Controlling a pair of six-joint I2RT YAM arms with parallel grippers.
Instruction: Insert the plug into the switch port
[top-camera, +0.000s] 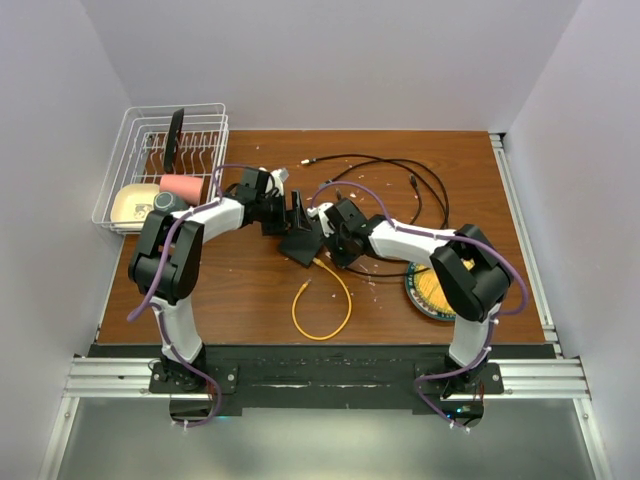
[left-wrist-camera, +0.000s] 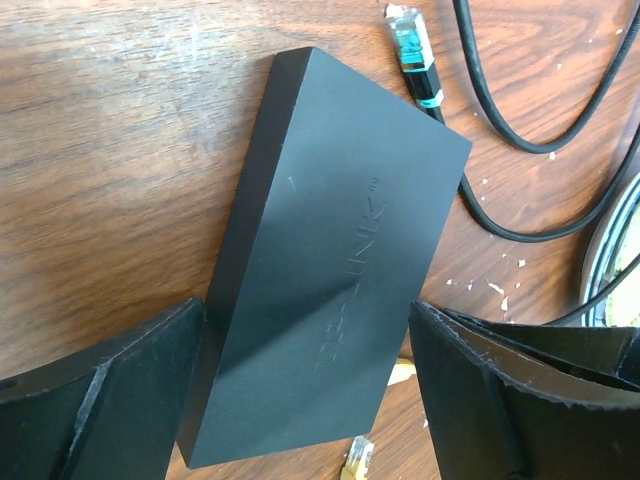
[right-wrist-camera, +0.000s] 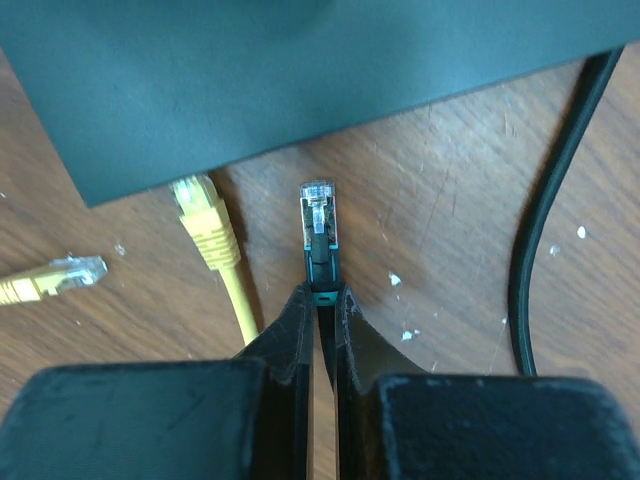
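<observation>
Switch (left-wrist-camera: 330, 270) is lying flat on the wood table (left-wrist-camera: 120, 150), logo face up. Left gripper (left-wrist-camera: 308, 320) is straddling the switch, jaws standing wide, gripping nothing. Right gripper (right-wrist-camera: 322, 295) is pinching the plug (right-wrist-camera: 319, 215) behind its clear tip, which is pointing at the switch's edge, just short. Yellow cable (right-wrist-camera: 215, 250) is lying just beside the plug.

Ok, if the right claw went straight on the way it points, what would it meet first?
Likely the switch: the plug held in the right claw points at its near edge, with only bare table between. Relative height is unclear.
</observation>
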